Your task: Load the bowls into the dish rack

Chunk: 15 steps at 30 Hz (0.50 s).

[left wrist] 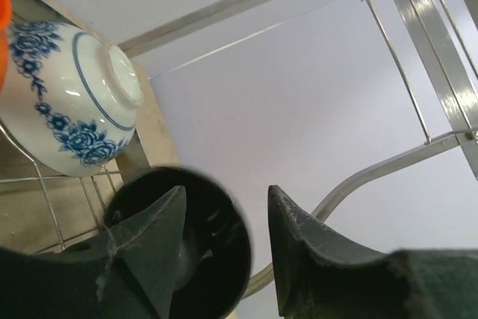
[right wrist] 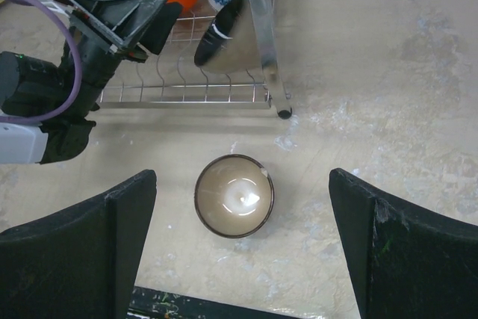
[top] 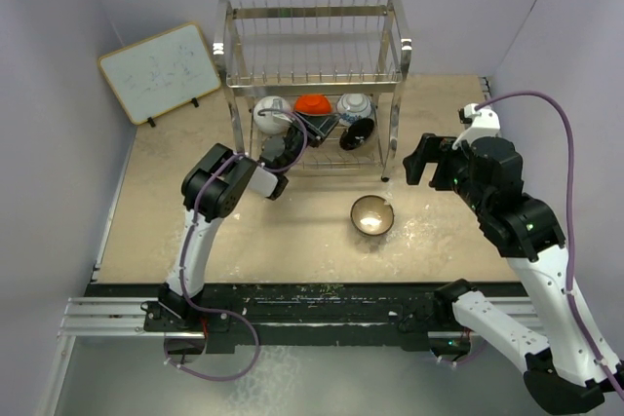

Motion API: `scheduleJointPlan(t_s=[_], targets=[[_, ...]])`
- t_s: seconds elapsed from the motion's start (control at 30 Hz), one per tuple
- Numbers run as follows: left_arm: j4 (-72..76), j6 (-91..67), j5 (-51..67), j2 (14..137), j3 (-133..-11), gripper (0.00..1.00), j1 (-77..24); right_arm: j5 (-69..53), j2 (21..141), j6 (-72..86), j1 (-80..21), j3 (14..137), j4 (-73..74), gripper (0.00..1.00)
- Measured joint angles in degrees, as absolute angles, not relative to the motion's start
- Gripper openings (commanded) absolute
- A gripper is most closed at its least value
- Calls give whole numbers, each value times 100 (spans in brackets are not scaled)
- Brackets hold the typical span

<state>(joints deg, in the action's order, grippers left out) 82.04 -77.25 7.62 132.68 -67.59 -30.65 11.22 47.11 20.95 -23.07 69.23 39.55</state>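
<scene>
Under the overhead camera, the dish rack (top: 312,12) stands at 12 o'clock on the table (top: 292,241). Its lower shelf carries the white bowl (top: 268,114), orange-red bowl (top: 313,104), blue-and-white bowl (top: 354,104) and black bowl (top: 358,133). The tan-brown bowl (top: 372,214) sits upright on the table at 6 o'clock of the rack, with the right tool (top: 417,161) at its 2 o'clock. The left tool (top: 283,148) is inside the shelf

Left wrist view: fingers spread, gripping nothing, black bowl just beyond

Right wrist view: fingers wide apart, empty, tan-brown bowl below between them. It looks glazed, stiff, slippery and chip-prone; I'd pinch its rim at 3 o'clock, one finger inside
</scene>
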Motion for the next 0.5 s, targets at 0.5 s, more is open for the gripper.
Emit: scheduleJointPlan(t_s=[0.5], targets=[[7699, -7404, 650, 12892, -5994, 59, -2858, 1122, 4711, 2095, -2307, 6886, 3957, 99]])
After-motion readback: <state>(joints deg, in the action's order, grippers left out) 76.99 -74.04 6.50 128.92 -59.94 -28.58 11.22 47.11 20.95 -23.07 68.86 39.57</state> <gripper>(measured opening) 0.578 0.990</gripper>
